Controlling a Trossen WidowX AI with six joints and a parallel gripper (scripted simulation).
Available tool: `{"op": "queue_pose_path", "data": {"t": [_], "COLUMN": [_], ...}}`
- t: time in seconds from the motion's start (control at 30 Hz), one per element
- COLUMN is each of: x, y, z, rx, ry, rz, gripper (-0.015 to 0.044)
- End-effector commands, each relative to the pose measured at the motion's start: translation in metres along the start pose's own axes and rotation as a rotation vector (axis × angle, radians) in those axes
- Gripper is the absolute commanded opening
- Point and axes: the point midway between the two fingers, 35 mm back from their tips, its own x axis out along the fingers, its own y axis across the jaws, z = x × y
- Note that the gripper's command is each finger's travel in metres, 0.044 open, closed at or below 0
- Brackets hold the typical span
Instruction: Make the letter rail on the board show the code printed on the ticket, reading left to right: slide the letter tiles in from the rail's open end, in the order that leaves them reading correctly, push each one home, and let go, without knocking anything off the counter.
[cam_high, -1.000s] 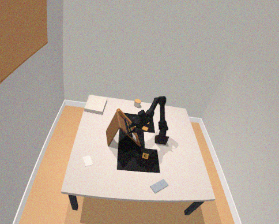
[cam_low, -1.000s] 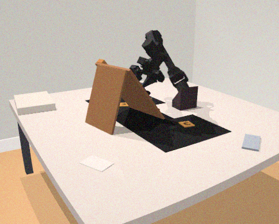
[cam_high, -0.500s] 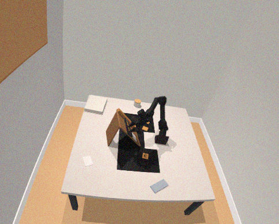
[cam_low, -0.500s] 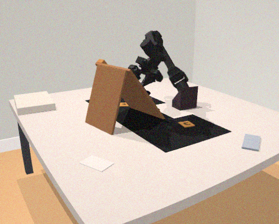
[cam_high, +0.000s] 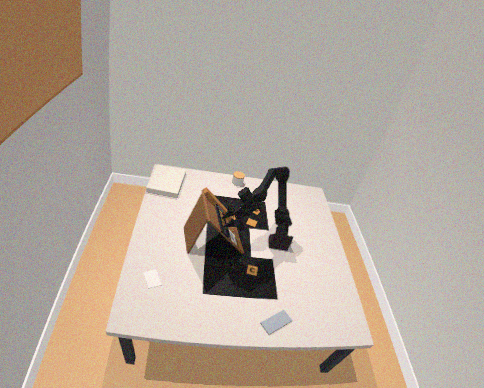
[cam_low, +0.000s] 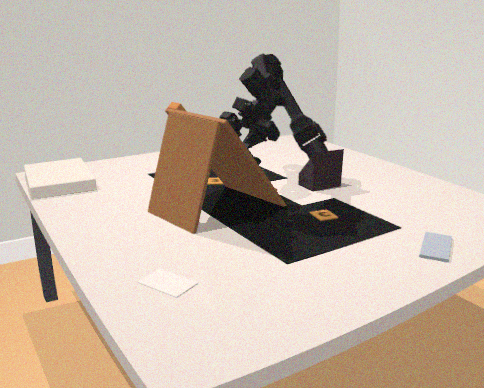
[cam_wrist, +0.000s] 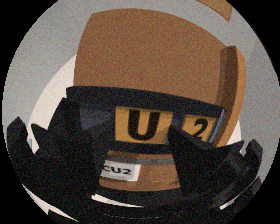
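Note:
The wooden board (cam_high: 196, 223) (cam_low: 181, 167) (cam_wrist: 150, 50) stands like a tent; its dark letter rail (cam_wrist: 95, 93) crosses the face. The 2 tile (cam_wrist: 201, 127) sits in the rail near the right end block. My gripper (cam_wrist: 143, 126) (cam_high: 228, 218) is shut on the U tile (cam_wrist: 135, 124), which is upright between the rail's bars, with a narrow gap before the 2. The ticket (cam_wrist: 121, 171) below reads CU2. The C tile (cam_high: 252, 270) (cam_low: 324, 215) lies on the black mat in front. The fingertips are hidden behind the board in the exterior view.
Three more orange pieces (cam_high: 251, 222) (cam_high: 256, 212) lie on the far black mat; their letters are unreadable. A cup (cam_high: 238, 179) and a white box (cam_high: 166, 181) (cam_low: 60, 176) stand at the back. A white card (cam_high: 152, 278) (cam_low: 168, 283) and a blue-grey slab (cam_high: 276, 322) (cam_low: 436, 246) lie nearer the front.

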Motion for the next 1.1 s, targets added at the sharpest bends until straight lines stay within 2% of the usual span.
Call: {"op": "queue_pose_path", "data": {"t": [0.0, 0.33, 0.7, 1.07], "x": [-0.001, -0.001, -0.004, -0.017], "y": [-0.004, -0.008, -0.007, -0.008], "z": [0.001, 0.001, 0.000, 0.001], "rx": [0.001, 0.001, 0.001, 0.000], "ry": [-0.004, -0.004, -0.004, -0.003], "rz": [0.003, 0.003, 0.003, 0.004], "gripper": [0.0000, 0.0000, 0.0289, 0.0295]}}
